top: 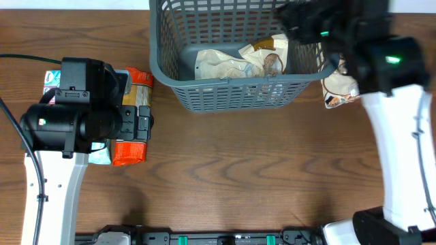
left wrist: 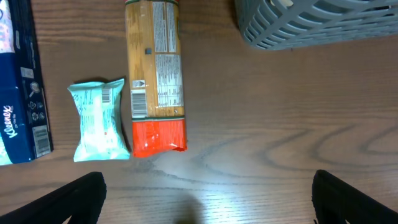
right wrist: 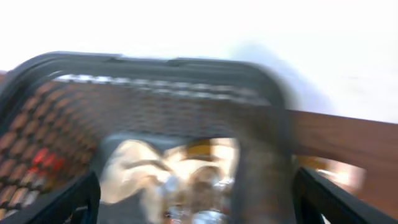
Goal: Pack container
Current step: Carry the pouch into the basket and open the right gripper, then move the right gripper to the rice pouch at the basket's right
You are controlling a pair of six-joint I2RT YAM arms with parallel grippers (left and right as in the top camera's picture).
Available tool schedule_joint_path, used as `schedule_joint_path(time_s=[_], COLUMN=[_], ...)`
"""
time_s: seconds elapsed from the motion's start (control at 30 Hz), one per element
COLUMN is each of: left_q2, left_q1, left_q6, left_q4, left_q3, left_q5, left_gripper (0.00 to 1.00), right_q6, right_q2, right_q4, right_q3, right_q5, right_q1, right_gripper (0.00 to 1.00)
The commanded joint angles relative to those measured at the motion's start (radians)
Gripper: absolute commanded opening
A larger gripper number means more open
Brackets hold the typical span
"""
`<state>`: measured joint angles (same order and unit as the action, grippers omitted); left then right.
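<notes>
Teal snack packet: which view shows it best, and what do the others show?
The left wrist view: the teal packet lies whole and sharp between the Kleenex pack and the long orange packet. Overhead, the left arm hides nearly all of it. The right wrist view misses it.

On your wooden table [left wrist: 261, 124], a blue Kleenex pack [left wrist: 18, 93], a teal snack packet [left wrist: 99, 118] and a long yellow packet with a red end [left wrist: 155, 74] lie side by side, the teal one just beside the long one. You also see beige packets [top: 238, 62] lying inside the container [top: 170, 41], and another beige packet [top: 338, 87] on the table just beside its right wall.
</notes>
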<state>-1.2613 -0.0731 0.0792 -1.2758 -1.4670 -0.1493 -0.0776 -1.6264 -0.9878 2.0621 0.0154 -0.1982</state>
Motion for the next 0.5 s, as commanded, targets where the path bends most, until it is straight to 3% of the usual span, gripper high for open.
schedule_joint_path(time_s=[0.0,0.3,0.47], left_q2=[-0.001,-0.001,-0.001], left_q1=[0.005,0.005,0.005], left_q6=[0.007,0.006,0.006], left_q4=[0.001,0.013,0.013], left_q3=[-0.01,-0.01,-0.01], left_q5=[0.035,0.056,0.056], left_gripper=[0.99,0.99,0.99], right_q6=[0.018,-0.021,0.074], right_q2=[0.006,-0.042,-0.108], right_q4=[-0.077,-0.384,-0.431], right_q3=[0.056,0.049,0.014], right_q5=[0.101,0.099,0.06], right_q1=[0.108,0.439,0.516], right_gripper=[0.75,0.88,0.93])
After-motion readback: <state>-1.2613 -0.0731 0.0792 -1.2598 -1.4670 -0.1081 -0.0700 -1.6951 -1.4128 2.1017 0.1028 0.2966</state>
